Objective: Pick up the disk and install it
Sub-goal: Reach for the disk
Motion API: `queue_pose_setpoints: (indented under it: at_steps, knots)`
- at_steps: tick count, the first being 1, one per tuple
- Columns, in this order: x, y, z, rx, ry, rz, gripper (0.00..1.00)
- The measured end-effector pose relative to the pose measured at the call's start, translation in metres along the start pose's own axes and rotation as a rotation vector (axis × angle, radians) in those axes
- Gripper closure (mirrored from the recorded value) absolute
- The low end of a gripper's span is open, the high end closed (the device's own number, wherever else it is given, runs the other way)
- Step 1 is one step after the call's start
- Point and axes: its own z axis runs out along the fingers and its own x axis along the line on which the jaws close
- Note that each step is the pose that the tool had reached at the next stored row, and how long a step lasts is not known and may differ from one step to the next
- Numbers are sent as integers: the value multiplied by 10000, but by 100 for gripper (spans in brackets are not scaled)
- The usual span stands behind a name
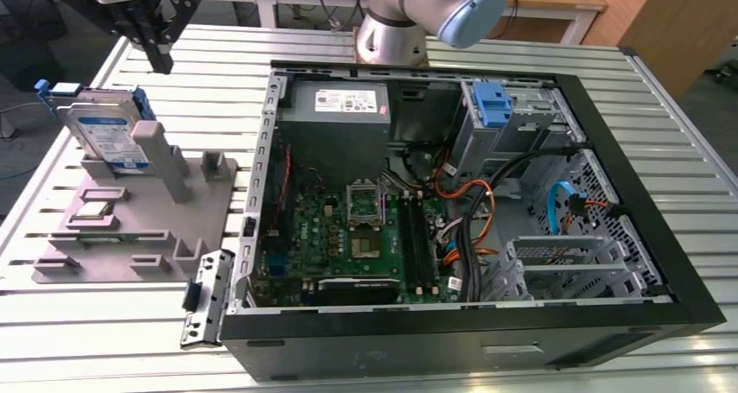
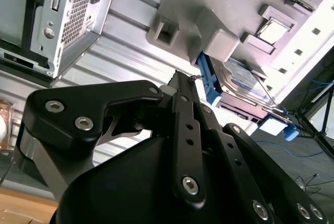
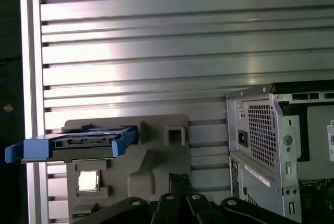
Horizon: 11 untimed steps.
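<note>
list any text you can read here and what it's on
No text can be read.
disk label, white and blue: print too small to read.
power supply label, white: print too small to read.

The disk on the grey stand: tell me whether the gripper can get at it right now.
Probably yes. The gripper hangs above the disk, which stands on edge in the grey stand with its upper part exposed. Nothing lies between them. The gripper looks shut.
</note>
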Motion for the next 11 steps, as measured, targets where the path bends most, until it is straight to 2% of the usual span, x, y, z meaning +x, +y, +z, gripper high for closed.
queue_pose_setpoints:
  at_steps: [7,11]
  knots:
    - [167,0,23,0,0,0,89]
    - [186,-2,27,-1,-1,-1,89]
